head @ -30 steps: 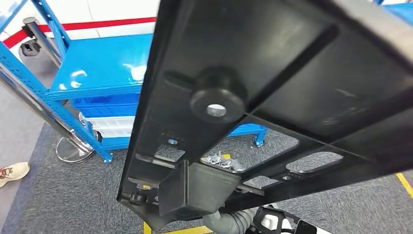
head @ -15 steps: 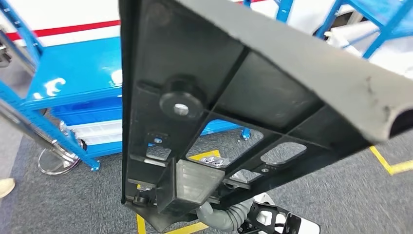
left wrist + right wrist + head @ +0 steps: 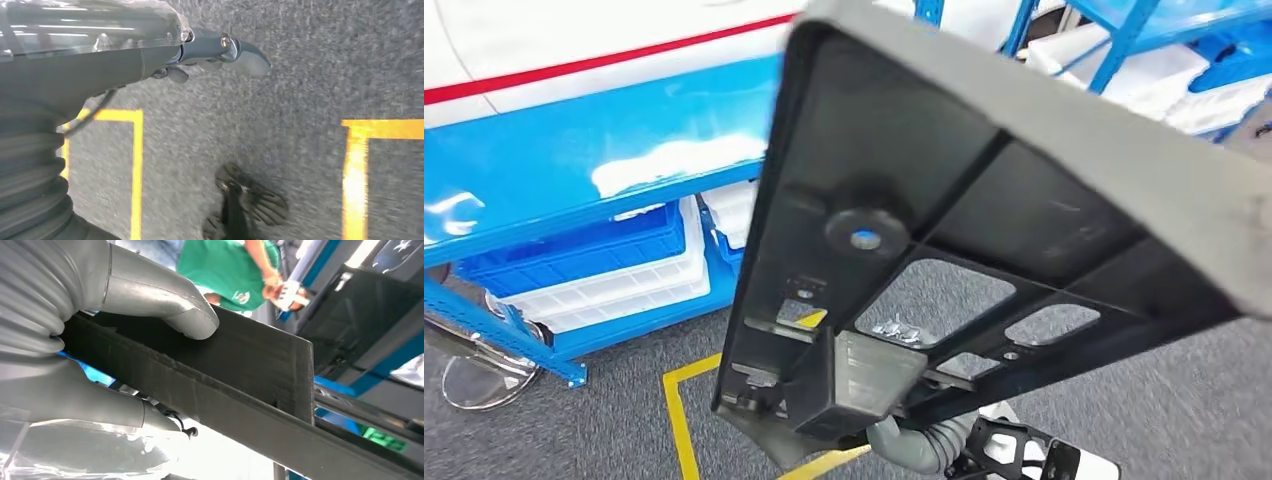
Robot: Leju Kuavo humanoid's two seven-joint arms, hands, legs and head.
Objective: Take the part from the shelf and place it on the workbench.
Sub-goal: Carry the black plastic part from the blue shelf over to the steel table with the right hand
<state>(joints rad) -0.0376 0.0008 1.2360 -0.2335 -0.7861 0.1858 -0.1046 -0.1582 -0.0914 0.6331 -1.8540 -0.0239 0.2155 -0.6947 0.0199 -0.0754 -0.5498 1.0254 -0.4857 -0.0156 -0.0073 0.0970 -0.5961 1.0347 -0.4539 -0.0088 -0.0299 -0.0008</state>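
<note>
While the right hand (image 3: 125, 355) clamps the black part (image 3: 944, 230) between thumb and fingers, holding it tilted high before the head camera, the left hand (image 3: 210, 50) hangs over grey carpet (image 3: 300, 75), fingers loosely extended and holding nothing. Behind stands the blue shelf (image 3: 574, 170), largely in view to the left of the part.

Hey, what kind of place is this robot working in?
Probably a factory or warehouse floor: blue metal shelving stacked with blue and white bins, and yellow floor markings taped on grey carpet.
</note>
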